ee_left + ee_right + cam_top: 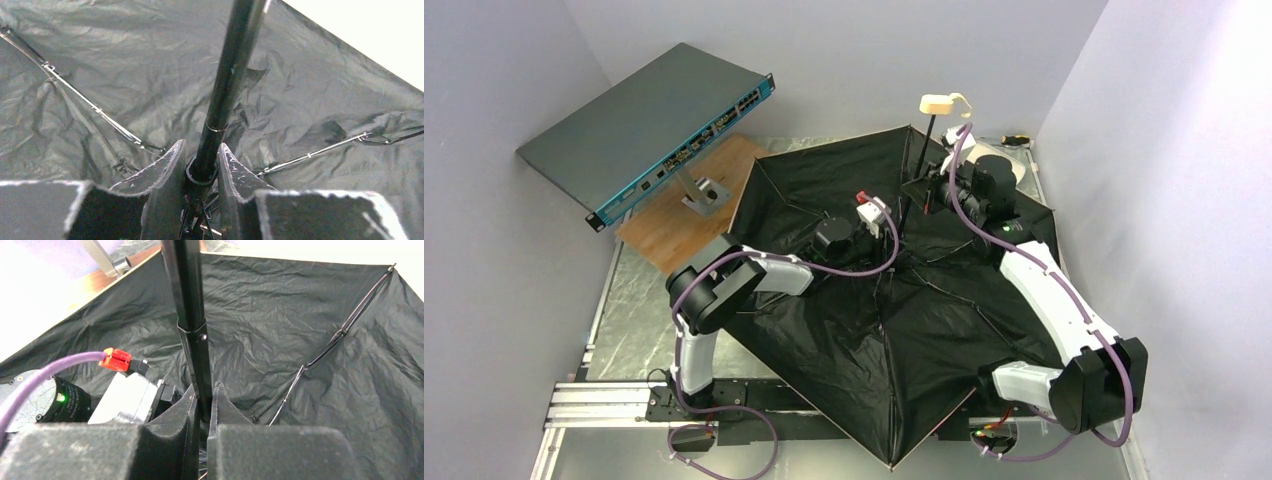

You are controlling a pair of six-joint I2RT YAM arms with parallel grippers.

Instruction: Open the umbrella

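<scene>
The umbrella lies spread upside down over the table, black lining and thin ribs facing up. Its cream edge shows at the rim. Its black shaft rises to a cream knob handle. My left gripper sits low on the shaft, and the left gripper has its fingers pressed on either side of the ring-shaped collar at the hub. Higher up, my right gripper is shut on the shaft. In the wrist view the right gripper pinches it tightly.
A flat grey network switch leans on a metal stand over a wooden board at the back left. Enclosure walls close in on both sides. A small yellow-black tool lies at the back right. The left wrist is close beside the right fingers.
</scene>
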